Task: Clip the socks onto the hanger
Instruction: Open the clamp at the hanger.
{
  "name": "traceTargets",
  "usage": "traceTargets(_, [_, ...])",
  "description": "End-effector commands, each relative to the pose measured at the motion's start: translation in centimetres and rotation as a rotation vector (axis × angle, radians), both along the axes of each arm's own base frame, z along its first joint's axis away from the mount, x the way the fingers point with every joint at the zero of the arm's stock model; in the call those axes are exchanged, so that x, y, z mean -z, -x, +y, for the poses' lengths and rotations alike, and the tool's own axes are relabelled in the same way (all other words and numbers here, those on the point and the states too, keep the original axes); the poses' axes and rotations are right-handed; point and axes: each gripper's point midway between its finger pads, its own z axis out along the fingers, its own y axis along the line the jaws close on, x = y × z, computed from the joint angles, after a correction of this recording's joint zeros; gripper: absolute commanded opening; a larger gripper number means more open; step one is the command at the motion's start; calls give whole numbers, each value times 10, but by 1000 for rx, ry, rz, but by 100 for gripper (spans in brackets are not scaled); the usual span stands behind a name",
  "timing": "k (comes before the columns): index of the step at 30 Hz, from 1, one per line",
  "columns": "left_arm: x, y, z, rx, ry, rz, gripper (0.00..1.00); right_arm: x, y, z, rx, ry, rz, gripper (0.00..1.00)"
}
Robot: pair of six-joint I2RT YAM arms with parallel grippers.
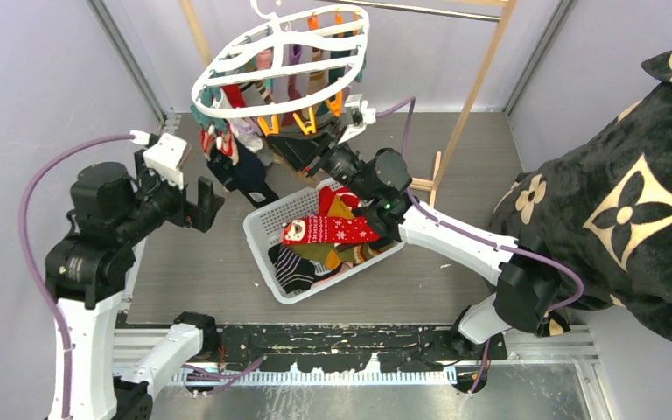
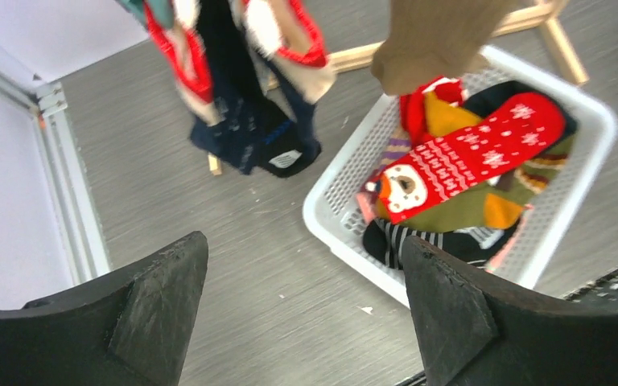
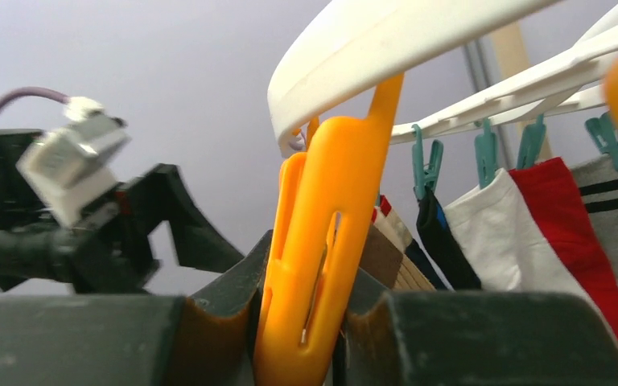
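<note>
Above the far side of the white mesh basket [image 2: 334, 193], the right gripper [image 3: 306, 322] is clenched on one orange peg [image 3: 330, 217] under the rim of the hanger [image 3: 386, 40]. A tan sock [image 2: 434, 40] hangs just beside it; whether the peg bites it I cannot tell. The left gripper [image 2: 303, 244] hangs left of the basket, splayed wide and empty. I'd say a clipping is under way, and next comes the left gripper's move up to the hanger's rim. One hanger, one basket; the heaped socks overlap, five at least.
</note>
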Motion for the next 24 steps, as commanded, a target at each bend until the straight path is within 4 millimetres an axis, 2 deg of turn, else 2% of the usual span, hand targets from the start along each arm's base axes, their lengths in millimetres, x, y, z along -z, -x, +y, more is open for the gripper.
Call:
traceTargets(1, [-34,37,-20,102,120,-6,89,-32,-1,-10,217,-25,-109,11])
traceTargets(4, [-60,45,-33,145,214,-22,89,-36,1,-1,259,-16,-123,12])
traceTargets(7, [-90,43,-50,188,349,-51,89,-37,4,10,277,7,-137,12])
traceTargets(13, [-139,12,-77,240,600,-90,87,-37,10,26,296,30,-153,13])
traceTargets(19, [-159,-21,-90,264,714,-107,86,-35,11,29,304,45,-152,14])
traceTargets(24, [-159,-41,-94,244,760,-73,82,-34,13,32,284,44,-150,15])
